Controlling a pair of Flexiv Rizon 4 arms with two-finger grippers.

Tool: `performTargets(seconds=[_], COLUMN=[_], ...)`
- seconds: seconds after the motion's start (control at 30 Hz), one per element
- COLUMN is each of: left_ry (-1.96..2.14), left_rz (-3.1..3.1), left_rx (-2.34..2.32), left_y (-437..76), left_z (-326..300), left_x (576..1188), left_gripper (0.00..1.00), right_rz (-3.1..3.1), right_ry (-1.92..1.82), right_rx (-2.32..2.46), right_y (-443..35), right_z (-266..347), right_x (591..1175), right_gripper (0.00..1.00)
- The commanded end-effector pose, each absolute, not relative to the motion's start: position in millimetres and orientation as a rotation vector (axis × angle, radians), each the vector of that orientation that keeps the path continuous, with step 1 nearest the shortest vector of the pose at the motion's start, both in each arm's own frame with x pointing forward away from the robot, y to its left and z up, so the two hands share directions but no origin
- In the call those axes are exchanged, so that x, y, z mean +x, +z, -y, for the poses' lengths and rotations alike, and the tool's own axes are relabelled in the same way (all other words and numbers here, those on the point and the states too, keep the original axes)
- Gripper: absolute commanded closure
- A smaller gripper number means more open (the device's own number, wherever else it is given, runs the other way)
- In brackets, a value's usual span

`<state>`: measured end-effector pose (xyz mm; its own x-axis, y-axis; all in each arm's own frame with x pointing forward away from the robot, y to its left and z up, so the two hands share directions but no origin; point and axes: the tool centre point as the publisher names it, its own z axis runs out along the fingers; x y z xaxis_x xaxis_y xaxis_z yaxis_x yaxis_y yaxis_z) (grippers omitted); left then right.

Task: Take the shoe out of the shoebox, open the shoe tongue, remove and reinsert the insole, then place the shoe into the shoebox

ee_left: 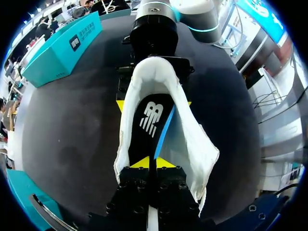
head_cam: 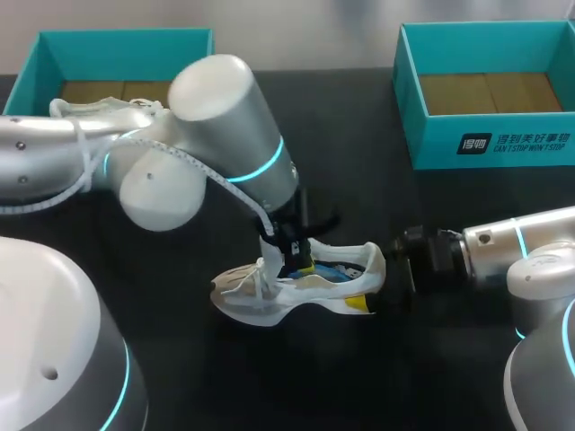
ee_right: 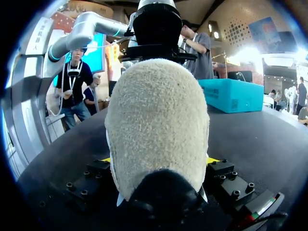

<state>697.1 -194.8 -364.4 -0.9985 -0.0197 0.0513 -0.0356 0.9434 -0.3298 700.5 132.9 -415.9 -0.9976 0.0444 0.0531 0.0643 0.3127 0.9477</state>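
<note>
- Head view: the shoe (head_cam: 341,285) stands on its sole at lower centre of the black table (head_cam: 225,377), with bare tabletop around it. The near shoebox (head_cam: 126,40) at upper left is partly hidden by my left arm. The far shoebox (head_cam: 503,144) sits upper right, well apart.
- Left wrist view: my left gripper (ee_left: 151,163) reaches into the shoe's opening, tips pinched almost together on a thin white strip of it.
- Right wrist view: my right gripper (ee_right: 159,160) clamps the heel from both sides.

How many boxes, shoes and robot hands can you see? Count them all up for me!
Teal shoeboxes: 2
Shoes: 2
Robot hands, left hand and right hand: 2
Total: 6
</note>
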Motion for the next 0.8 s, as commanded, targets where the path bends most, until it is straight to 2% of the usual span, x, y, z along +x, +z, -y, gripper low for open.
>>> performTargets(seconds=[0.03,0.8], left_ry=[0.622,0.936], left_rz=[3.027,2.939], left_rx=[0.043,0.209], left_y=[-359,-337], left_z=[187,173], left_x=[697,703], left_gripper=[1.00,1.00], right_rz=[2.536,2.536], right_ry=[-1.822,-1.822], right_rx=[-0.106,-0.106], right_y=[-417,-417], right_z=[-134,-134], right_x=[699,699], right_gripper=[1.00,1.00])
